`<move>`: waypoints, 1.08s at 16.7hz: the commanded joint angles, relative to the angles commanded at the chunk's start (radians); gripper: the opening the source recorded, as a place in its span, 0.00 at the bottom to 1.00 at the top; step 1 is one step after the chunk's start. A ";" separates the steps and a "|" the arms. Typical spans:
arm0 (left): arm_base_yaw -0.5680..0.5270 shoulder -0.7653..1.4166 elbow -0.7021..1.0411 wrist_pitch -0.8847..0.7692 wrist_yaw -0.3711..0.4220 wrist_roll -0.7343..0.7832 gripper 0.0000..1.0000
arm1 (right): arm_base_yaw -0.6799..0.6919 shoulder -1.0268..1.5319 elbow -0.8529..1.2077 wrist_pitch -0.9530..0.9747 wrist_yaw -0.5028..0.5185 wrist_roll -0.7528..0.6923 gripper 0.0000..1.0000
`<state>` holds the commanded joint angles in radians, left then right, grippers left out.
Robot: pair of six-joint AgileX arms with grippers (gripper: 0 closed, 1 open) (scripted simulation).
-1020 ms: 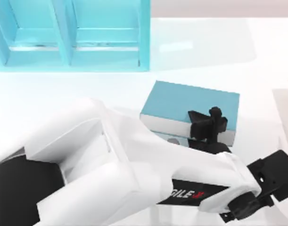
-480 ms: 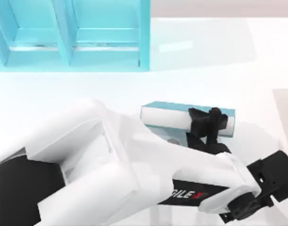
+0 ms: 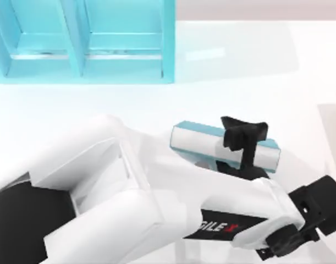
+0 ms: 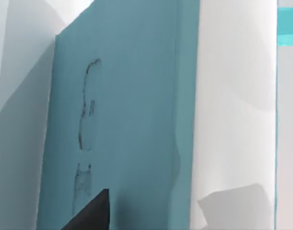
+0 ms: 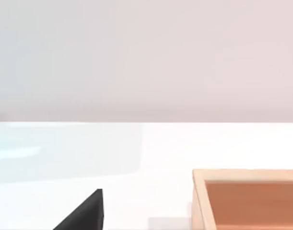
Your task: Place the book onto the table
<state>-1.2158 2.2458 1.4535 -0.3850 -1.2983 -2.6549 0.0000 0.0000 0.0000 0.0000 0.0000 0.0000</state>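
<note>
Tilted further since half a second ago — book (image 3: 222,147) now edge-on and skewed, white pages upward, clamped in left gripper (image 3: 243,133) near its right end. Well clear of shelf unit (image 3: 82,41) — bare worktop (image 3: 255,71) between.

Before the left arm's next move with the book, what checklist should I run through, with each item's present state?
1. Grip: left gripper is shut on the thick teal-blue hardback book near its right end: ok.
2. Book lying flat on the glossy white table: not ok; it is turned edge-up, white page edges facing the top camera.
3. Book touching the table: cannot tell.
4. Bare table around the book for setting it down: ok.
5. Distance from the turquoise shelf unit: ok, well apart.
6. Light wooden box, seen from the right wrist: gap to the book cannot tell.
</note>
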 joint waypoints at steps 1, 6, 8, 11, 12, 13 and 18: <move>0.000 0.000 0.000 0.000 0.000 0.000 1.00 | 0.000 0.000 0.000 0.000 0.000 0.000 1.00; -0.007 0.005 0.002 -0.013 0.001 -0.013 1.00 | 0.000 0.000 0.000 0.000 0.000 0.000 1.00; -0.029 0.019 0.017 -0.067 0.001 -0.067 1.00 | 0.000 0.000 0.000 0.000 0.000 0.000 1.00; -0.081 0.052 0.054 -0.228 0.009 -0.227 1.00 | 0.000 0.000 0.000 0.000 0.000 0.000 1.00; -0.101 0.064 0.069 -0.302 0.013 -0.299 1.00 | 0.000 0.000 0.000 0.000 0.000 0.000 1.00; -0.123 0.077 0.085 -0.384 0.018 -0.378 1.00 | 0.000 0.000 0.000 0.000 0.000 0.000 1.00; -0.237 0.129 0.172 -0.848 0.048 -0.807 1.00 | 0.000 0.000 0.000 0.000 0.000 0.000 1.00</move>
<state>-1.4528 2.3748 1.6250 -1.2325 -1.2499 -3.4622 0.0000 0.0000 0.0000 0.0000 0.0000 0.0000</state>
